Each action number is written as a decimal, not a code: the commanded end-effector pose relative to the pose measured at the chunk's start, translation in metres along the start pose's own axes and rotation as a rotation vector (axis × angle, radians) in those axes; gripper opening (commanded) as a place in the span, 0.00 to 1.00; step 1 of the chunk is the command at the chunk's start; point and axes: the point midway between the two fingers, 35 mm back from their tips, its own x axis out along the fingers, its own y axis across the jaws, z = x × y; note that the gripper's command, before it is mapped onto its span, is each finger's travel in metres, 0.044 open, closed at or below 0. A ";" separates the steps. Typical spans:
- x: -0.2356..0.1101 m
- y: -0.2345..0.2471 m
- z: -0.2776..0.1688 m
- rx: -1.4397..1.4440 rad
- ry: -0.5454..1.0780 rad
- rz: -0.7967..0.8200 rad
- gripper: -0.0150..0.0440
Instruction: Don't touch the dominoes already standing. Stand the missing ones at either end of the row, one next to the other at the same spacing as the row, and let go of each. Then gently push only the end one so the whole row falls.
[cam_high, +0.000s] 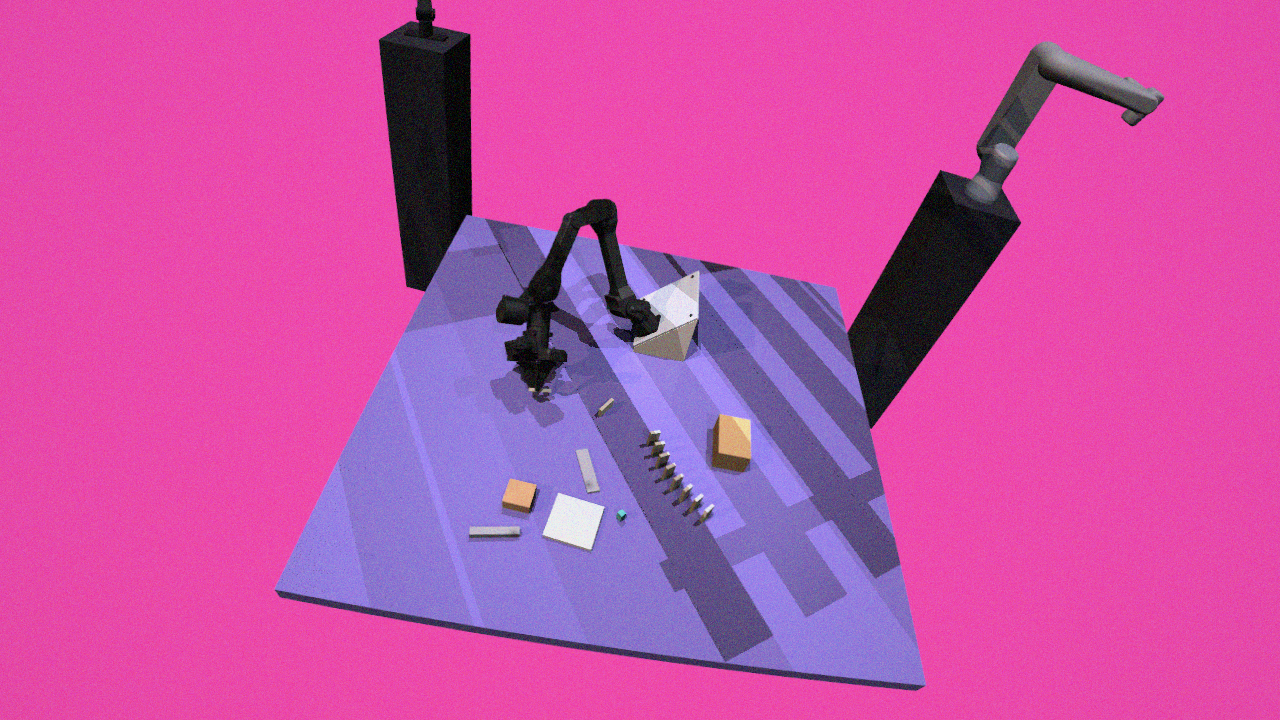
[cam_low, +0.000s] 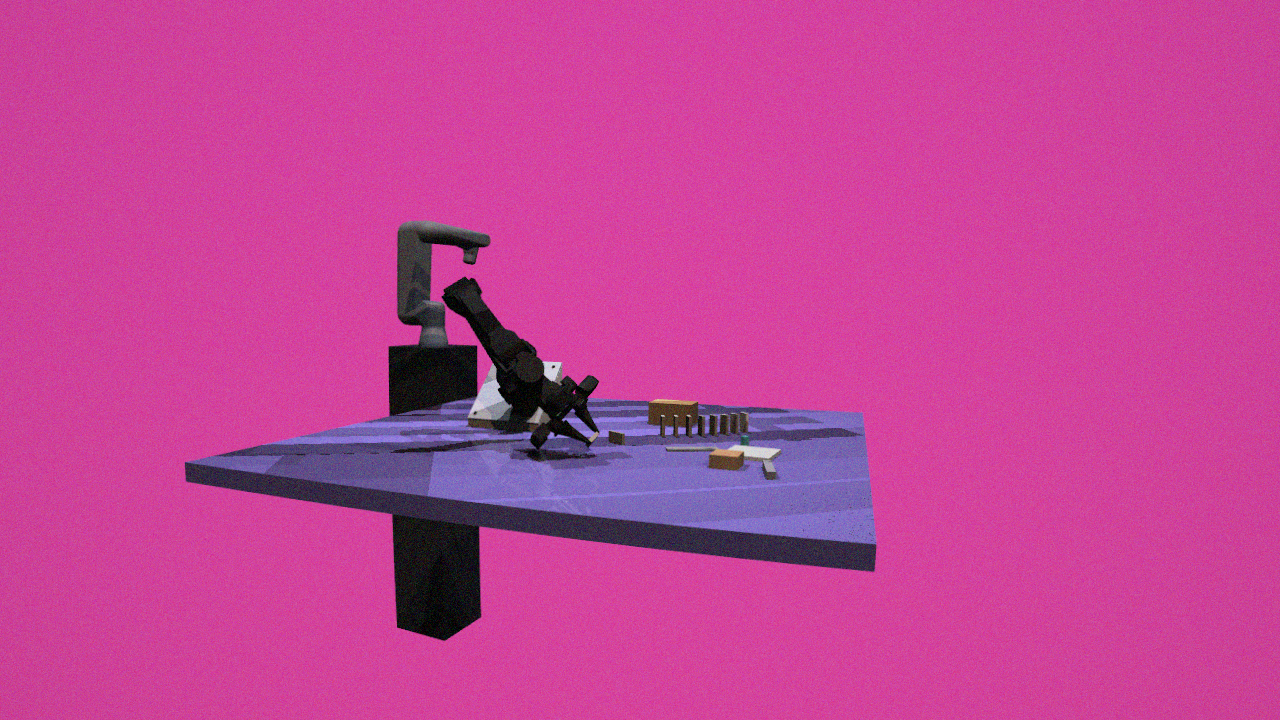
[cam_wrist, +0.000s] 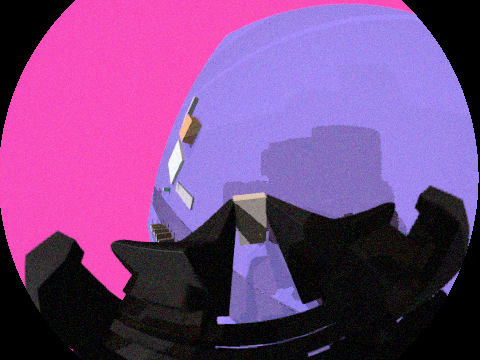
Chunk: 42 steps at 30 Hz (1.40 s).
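A row of several cream dominoes (cam_high: 662, 459) (cam_low: 688, 425) (cam_wrist: 162, 233) stands upright, right of the table's middle in the top view. A loose domino (cam_high: 605, 407) (cam_low: 616, 437) lies on the table between the row and my gripper. My gripper (cam_high: 538, 388) (cam_low: 592, 438) (cam_wrist: 249, 202) is shut on another domino (cam_wrist: 251, 230), with its light edge showing between the fingertips. The gripper is tilted and low over the table, left of the loose domino and well away from the row. Whether the held domino touches the table is too small to tell.
A large orange block (cam_high: 733, 442) (cam_low: 673, 411) stands beside the row. A small orange block (cam_high: 519, 495), white slab (cam_high: 573, 521), teal cube (cam_high: 622, 514) and two grey bars (cam_high: 587, 471) (cam_high: 494, 531) lie nearer the front. A white wedge (cam_high: 673, 307) stands by the arm's base.
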 end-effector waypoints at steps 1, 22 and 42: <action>-0.001 -0.005 0.003 -0.007 -0.070 0.024 0.44; -0.044 -0.031 0.018 -0.214 -0.504 0.106 0.44; -0.098 -0.018 -0.017 -0.644 -0.734 0.112 0.44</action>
